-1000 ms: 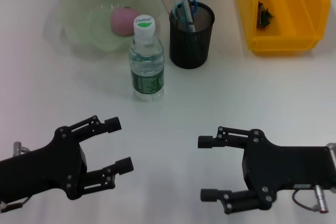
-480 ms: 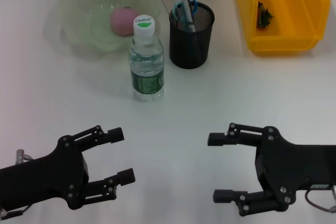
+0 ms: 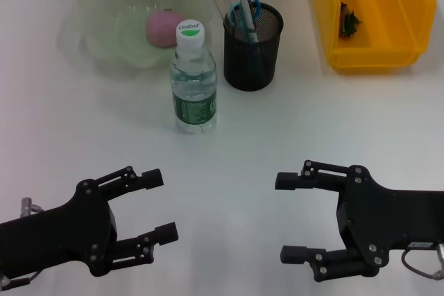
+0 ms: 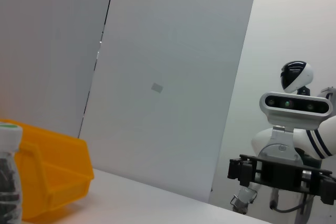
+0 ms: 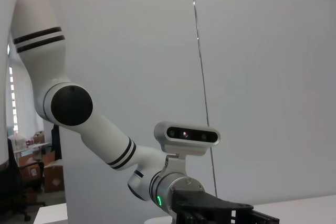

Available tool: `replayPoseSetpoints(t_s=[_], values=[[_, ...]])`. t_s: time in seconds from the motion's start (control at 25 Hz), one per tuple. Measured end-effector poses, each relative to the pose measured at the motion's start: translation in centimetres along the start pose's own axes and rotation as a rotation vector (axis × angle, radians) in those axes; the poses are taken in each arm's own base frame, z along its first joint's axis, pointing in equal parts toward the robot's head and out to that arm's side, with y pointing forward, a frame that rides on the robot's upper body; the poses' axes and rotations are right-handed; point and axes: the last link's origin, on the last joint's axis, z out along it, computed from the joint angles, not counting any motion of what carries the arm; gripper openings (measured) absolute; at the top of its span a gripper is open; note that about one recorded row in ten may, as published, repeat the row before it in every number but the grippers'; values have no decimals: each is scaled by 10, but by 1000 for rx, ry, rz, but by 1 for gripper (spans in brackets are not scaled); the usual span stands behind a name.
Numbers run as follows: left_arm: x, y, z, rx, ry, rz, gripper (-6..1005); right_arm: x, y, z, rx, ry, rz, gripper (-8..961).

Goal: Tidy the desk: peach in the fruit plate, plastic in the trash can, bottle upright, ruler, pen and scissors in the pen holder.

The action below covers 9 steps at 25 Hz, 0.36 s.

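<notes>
Table (image 3: 291, 129): smooth, matte white surface carrying all items.

Fruit plate (image 3: 97, 25): translucent pale-green bowl with scalloped rim, far left. Holds the peach (image 3: 164, 28), a rounded pink fruit, resting inside toward the bowl's right side.

Bottle (image 3: 193, 81): clear ribbed plastic, green label, white cap with green top; stands upright just in front of the fruit plate and beside the pen holder.

Pen holder (image 3: 253, 46): black wire-mesh cylinder, far centre. Inside it stand the scissors (image 3: 245, 9) with blue loop handles, a pen (image 3: 246, 17), and a ruler (image 3: 223, 1) leaning at the left rim.

Trash can (image 3: 374, 15): glossy yellow plastic bin with open front, far right; a small dark crumpled piece of plastic (image 3: 349, 20) lies inside.

Left end effector (image 3: 155, 204): black, jointed metal fingers spread apart, released, grasping nothing, hovering over the near left table.

Right end effector (image 3: 290, 217): black, fingers likewise spread and released, near right, well apart from all items.
</notes>
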Motion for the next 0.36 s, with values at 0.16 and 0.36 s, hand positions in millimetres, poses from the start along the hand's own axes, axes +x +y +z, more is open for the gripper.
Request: replayPoseSetpoints(t_s=[0.16,0.36], values=[[0,0,0,1,0,1,802,0,-1,0,4,0,0,815],[-1,1,-1,6,1,5,802,1,-2,1,11,8,1,815]])
